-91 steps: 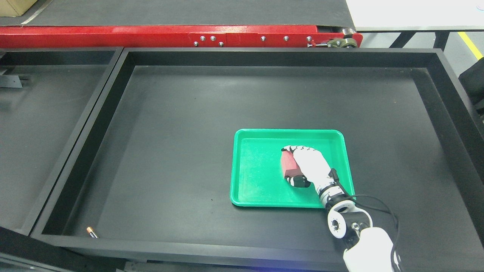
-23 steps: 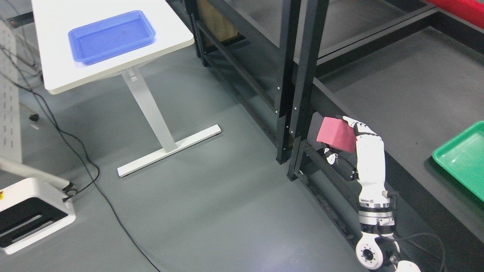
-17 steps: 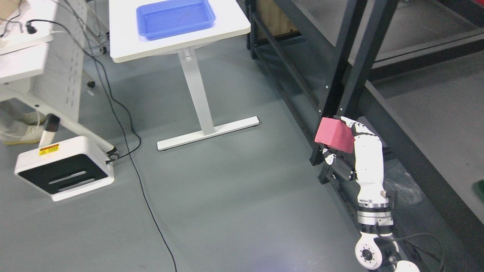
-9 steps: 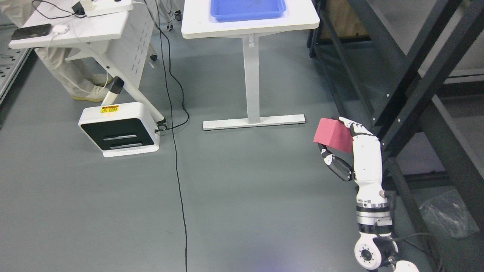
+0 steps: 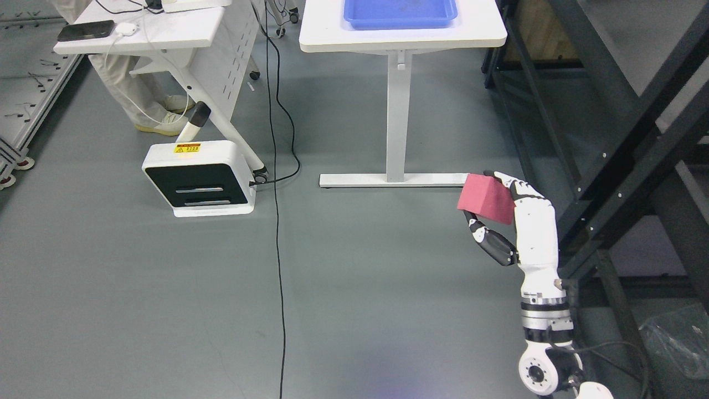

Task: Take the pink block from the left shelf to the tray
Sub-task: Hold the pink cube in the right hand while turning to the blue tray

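Since the earlier frames the whole view has swung away from the black shelf and green tray, so the camera is now looking at grey floor with the blue tray at the top centre; the block's place against the hand is unchanged. Rising from the lower right of the frame, the right hand is holding the pink block in the air at centre right, its fingers wrapping over the block's top edge and the dark thumb pressing from below. That block is hanging just in front of the foot of the white counter carrying the blue tray. A black shelf frame is running down the right side. A white box is sitting on the floor at left, with a black cable trailing past it. A person's legs are showing at upper left.
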You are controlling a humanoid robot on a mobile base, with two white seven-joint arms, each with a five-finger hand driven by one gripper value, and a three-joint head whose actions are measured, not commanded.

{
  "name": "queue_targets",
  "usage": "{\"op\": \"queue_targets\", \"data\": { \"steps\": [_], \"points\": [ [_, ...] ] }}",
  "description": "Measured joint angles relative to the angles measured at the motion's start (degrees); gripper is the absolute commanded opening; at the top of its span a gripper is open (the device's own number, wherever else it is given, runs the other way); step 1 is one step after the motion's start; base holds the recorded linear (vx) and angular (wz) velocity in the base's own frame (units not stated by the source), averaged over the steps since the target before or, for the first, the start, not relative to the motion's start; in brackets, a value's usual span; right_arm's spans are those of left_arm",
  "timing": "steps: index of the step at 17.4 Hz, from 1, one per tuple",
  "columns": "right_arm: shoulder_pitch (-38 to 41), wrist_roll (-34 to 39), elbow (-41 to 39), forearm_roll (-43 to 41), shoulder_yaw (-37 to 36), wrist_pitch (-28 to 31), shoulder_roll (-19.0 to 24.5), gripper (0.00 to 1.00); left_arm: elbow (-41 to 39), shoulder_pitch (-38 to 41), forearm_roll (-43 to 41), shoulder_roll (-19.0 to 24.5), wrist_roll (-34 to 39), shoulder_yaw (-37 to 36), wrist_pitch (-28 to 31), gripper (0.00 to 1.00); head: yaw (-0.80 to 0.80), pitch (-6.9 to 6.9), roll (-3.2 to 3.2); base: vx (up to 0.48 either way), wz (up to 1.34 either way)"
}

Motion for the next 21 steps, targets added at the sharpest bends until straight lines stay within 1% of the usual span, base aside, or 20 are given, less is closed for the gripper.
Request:
{"op": "queue_targets", "data": {
  "steps": [8, 21],
  "points": [
    [-0.01, 0.03, 0.0, 0.01, 0.13, 0.0, 0.0, 0.08, 0.0, 0.01, 0.0, 0.0, 0.0, 0.0, 0.13, 1.0, 0.0, 0.0, 0.0, 0.113, 0.2],
    [0.0, 0.22, -0.01, 0.0, 0.2, -0.07, 0.0, 0.09, 0.0, 0.0, 0.0, 0.0, 0.0, 0.0, -0.02, 1.0, 0.0, 0.01, 0.0, 0.24, -0.08]
  ]
}}
